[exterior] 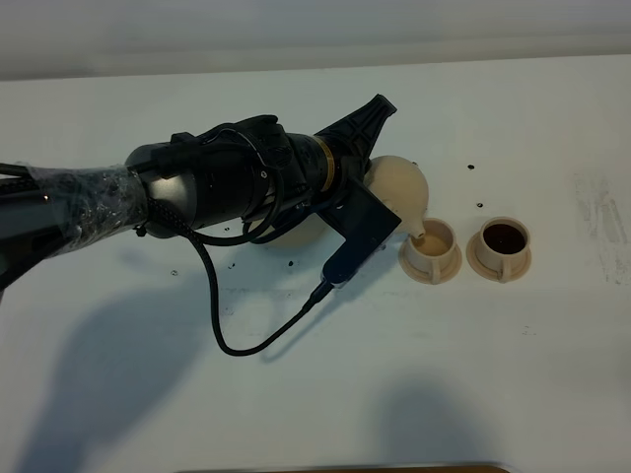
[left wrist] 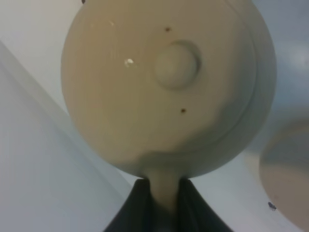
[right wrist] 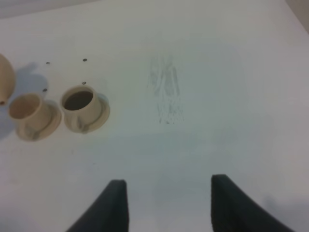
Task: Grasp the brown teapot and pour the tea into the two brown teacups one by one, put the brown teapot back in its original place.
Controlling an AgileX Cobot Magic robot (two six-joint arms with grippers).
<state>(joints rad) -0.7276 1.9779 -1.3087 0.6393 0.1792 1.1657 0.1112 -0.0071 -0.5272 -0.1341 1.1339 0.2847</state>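
Observation:
The brown teapot hangs tilted above the table, its spout tip dipping over the nearer-left of the two brown teacups, whose inside looks pale. The other teacup holds dark tea. Each cup stands on its own small saucer. My left gripper is shut on the teapot's loop handle. A sliver of the teapot shows in the right wrist view. The original place, a flat saucer, lies mostly hidden under my left arm. My right gripper stands open over bare table, right of the cups.
A black cable loops from the left wrist down over the white table. Small dark specks dot the table around the cups, and a faint smudge marks the surface to the right.

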